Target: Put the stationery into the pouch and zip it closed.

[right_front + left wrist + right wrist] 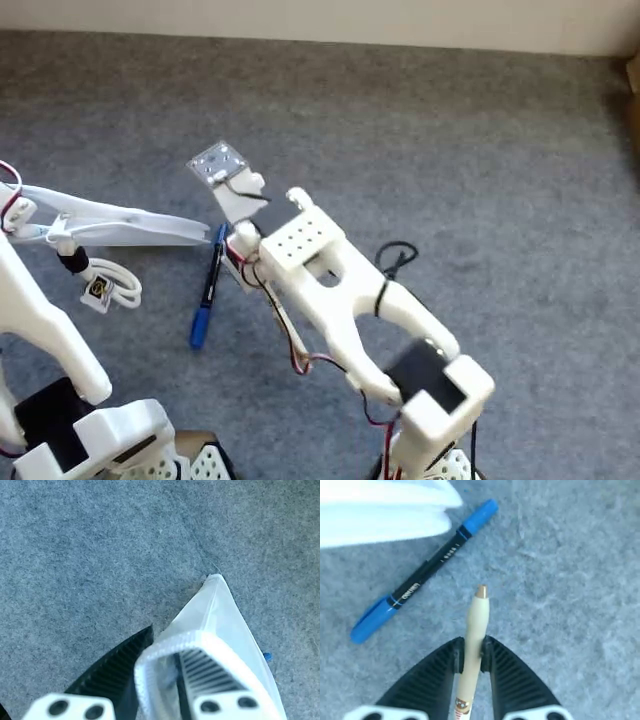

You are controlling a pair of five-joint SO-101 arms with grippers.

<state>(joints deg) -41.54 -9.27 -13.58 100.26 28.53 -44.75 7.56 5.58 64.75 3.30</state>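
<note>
My left gripper (167, 647) is shut on the open rim of a white translucent pouch (220, 620), with one finger inside the mouth. In the high view the pouch (130, 228) hangs level above the carpet at the left, its far corner pointing toward the other arm. My right gripper (472, 647) is shut on a cream pen (476, 620) with a gold tip, held just above the carpet. A blue marker (425, 570) with a black barrel lies on the carpet, one end under the pouch corner (380, 515). In the high view the marker (208, 290) lies just left of the right gripper (238, 250).
A coiled white cable (112, 284) with a small tag lies on the grey carpet (460, 150) below the pouch. Open carpet stretches to the right and toward the far wall. Both arm bases stand at the near edge.
</note>
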